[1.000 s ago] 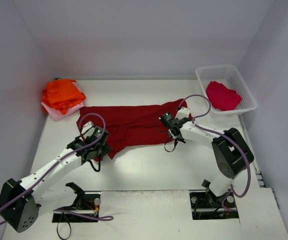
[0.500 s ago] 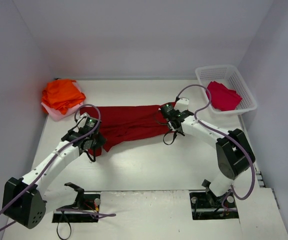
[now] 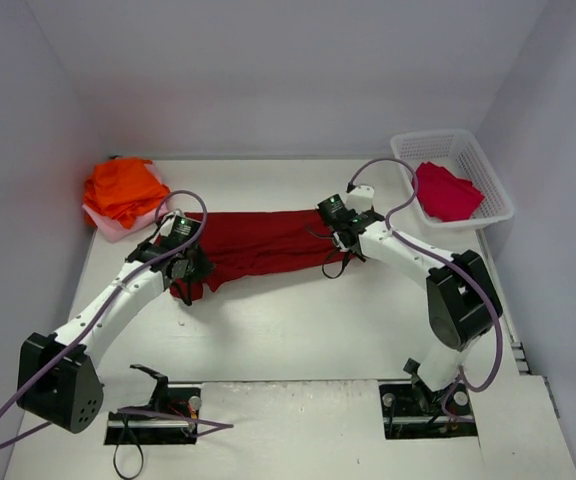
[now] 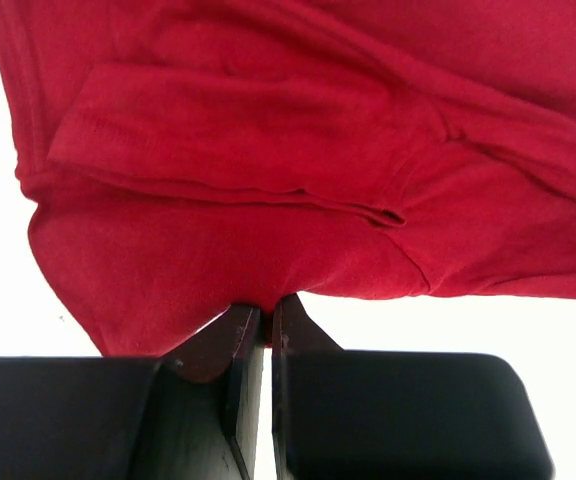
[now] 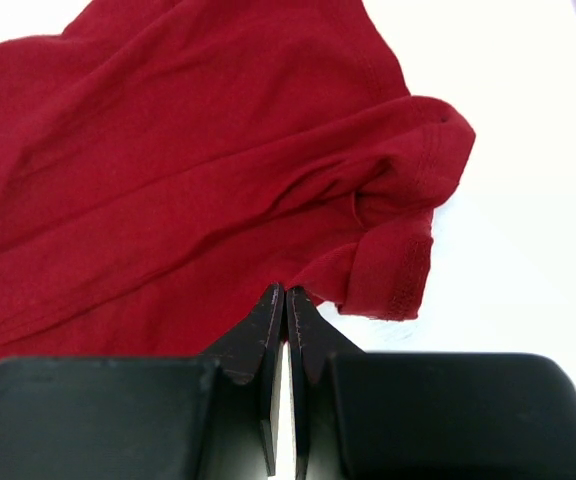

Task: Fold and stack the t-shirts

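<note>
At ten o'clock on your bench [image 3: 298, 330] sits the orange shirt pile [image 3: 123, 190]. Your left end effector [image 4: 266, 312] is pinched shut on the dark red shirt [image 3: 263, 243], at its nine o'clock end. That shirt lies as a long band across the bench's middle. Your right end effector [image 5: 285, 296] is clamped tight on its three o'clock edge. At two o'clock, the crimson shirt [image 3: 446, 190] lies in the white basket [image 3: 489, 172].

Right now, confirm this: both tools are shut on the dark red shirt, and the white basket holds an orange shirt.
Not orange: the top external view shows the white basket holding a crimson shirt. The left tool and right tool are shut on the dark red shirt.
</note>
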